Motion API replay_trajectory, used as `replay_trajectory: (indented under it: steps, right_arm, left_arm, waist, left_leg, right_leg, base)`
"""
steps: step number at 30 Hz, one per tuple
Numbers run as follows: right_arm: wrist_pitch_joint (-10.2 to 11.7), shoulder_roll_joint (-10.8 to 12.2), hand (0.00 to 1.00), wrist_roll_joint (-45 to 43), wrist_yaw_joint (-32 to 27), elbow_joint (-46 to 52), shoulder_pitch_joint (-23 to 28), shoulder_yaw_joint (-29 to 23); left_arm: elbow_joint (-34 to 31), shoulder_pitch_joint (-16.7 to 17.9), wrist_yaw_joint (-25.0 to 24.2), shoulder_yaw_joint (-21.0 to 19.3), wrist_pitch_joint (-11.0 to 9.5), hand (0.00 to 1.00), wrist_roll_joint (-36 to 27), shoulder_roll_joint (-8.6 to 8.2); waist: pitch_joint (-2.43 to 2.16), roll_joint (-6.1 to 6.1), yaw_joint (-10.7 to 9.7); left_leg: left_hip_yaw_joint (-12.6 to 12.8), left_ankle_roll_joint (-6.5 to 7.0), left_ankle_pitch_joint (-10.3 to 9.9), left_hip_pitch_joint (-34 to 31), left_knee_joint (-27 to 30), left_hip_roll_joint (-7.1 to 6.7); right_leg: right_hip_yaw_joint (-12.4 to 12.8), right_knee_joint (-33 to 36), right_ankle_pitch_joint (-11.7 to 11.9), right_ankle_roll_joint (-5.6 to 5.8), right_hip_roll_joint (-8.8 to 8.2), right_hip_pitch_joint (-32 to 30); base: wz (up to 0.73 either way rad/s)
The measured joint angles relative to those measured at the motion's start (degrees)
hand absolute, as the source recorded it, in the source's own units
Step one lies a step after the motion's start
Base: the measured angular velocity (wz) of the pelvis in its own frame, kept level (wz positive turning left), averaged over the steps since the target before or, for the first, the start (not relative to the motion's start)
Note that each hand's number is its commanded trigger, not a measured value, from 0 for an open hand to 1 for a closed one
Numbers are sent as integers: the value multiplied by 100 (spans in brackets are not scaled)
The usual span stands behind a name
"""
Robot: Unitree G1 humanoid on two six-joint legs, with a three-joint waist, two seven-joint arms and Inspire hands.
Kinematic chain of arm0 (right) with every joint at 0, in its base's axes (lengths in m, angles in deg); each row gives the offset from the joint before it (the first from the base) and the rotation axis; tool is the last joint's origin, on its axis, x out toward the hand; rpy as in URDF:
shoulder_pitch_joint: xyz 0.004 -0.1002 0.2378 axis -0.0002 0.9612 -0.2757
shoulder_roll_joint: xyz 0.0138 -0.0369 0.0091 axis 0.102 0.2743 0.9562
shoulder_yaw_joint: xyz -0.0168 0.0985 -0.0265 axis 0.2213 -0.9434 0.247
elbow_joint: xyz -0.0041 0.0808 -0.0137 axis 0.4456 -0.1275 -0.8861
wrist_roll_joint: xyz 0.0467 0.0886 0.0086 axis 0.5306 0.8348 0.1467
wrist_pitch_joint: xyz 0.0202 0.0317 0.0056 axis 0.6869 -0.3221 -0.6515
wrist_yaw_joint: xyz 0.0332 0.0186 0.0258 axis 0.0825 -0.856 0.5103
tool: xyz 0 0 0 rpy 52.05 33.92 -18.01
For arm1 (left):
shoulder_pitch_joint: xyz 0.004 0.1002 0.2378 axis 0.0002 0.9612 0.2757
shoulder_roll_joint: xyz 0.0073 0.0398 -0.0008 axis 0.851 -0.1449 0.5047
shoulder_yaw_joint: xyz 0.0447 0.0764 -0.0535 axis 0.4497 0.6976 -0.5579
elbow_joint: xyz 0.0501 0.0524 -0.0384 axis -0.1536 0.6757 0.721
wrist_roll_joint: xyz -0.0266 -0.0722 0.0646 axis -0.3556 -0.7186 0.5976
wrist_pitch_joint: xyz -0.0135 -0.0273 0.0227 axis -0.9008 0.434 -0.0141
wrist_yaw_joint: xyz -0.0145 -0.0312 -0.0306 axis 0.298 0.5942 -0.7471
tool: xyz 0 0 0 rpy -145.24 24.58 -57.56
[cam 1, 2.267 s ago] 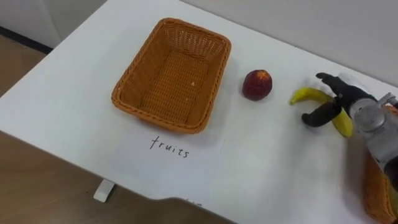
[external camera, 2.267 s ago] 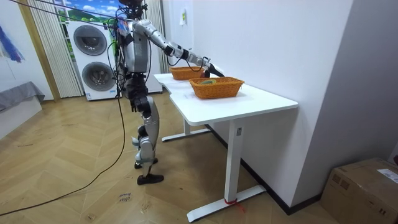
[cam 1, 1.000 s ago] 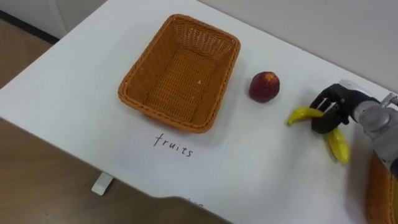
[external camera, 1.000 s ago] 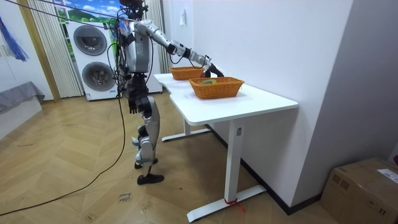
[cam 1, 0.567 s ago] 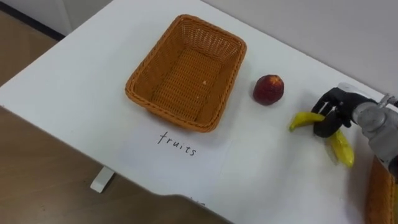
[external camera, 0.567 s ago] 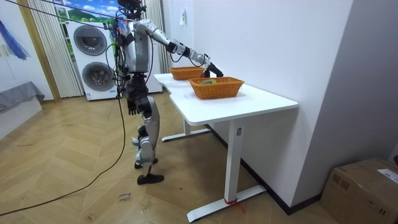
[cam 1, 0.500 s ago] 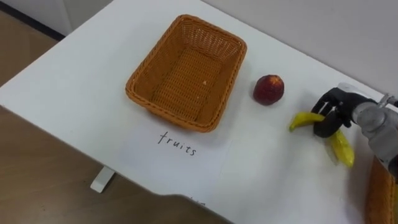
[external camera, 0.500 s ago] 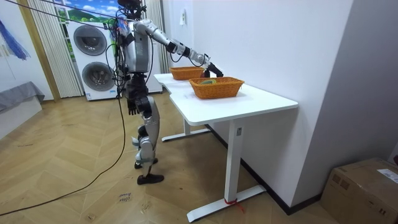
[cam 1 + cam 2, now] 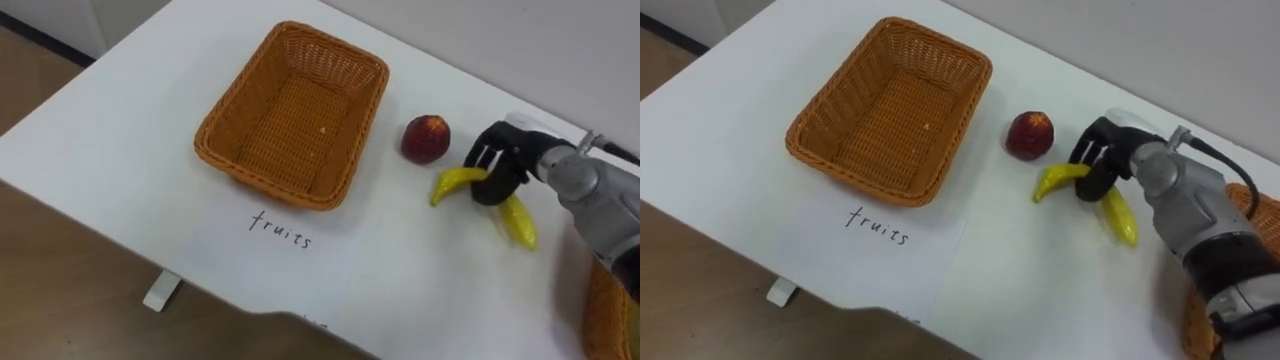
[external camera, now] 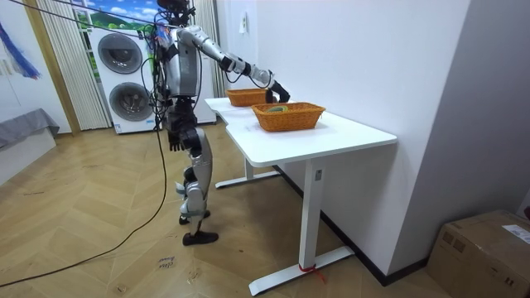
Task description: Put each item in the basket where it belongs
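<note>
Inside the curled fingers of the right hand (image 9: 503,160), grips the banana (image 9: 450,183) mid-length, with the peach (image 9: 425,139) just beyond the fingertips, the fruits basket (image 9: 290,120) farther left holding nothing, left hand (image 10: 175,142) at the hip: no fruit sorted yet.

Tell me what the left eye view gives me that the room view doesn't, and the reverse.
Left eye view: the handwritten label in front of the labelled basket, the red fruit beside it, and the right robot hand curled round the banana.
Room view: the robot standing at the table's long side, its left robot hand hanging by its side, washing machines behind it, and a cardboard box on the floor.
Both: the white table, the labelled basket, the second basket and the outstretched right arm.
</note>
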Motion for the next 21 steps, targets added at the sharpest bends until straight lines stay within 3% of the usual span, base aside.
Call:
replay_trajectory:
  steps: [3, 5, 11, 16, 21]
  right_arm:
    - [122, -68, 100, 90, 3, 562, 65, -203]
    - [140, -325, 100, 118, 2, 1118, 232, -338]
    - [129, -448, 100, 48, -5, 1794, 408, -588]
    - [83, -462, 100, 22, -3, 2264, 445, -835]
    - [84, -479, 100, 75, 6, 2704, 453, -1084]
  left_arm:
    - [-117, 215, 7, -228, 1, 0, 22, -4]
    - [-141, 287, 53, -330, -2, 0, -4, -32]
    - [-274, 657, 167, -458, 1, 0, 51, -115]
    - [-381, 705, 262, -608, 2, 0, 67, -170]
    - [-530, 906, 316, -897, 2, 0, 69, -259]
  waist:
    - [-14, 15, -142]
    - [-57, 53, -222]
    - [-159, 133, -305]
    - [-167, 165, -361]
    - [-197, 110, -452]
  left_leg:
    - [-2, 1, 1, 67, 0, 0]
    - [-18, 1, 0, 167, -47, -3]
    - [95, -4, 4, 642, -322, 8]
    - [117, -18, 15, 734, -333, 9]
    - [106, -22, 27, 815, -362, 8]
  right_leg:
    - [26, -12, 0, 1, 3, 77]
    - [14, -25, -1, 1, 1, 170]
    - [174, -102, -6, 10, 26, 540]
    - [290, -97, -8, 13, 44, 602]
    - [278, -97, -8, 14, 43, 678]
  base:
    - [1]
    - [6]
    - [-11]
    - [-4]
    - [0]
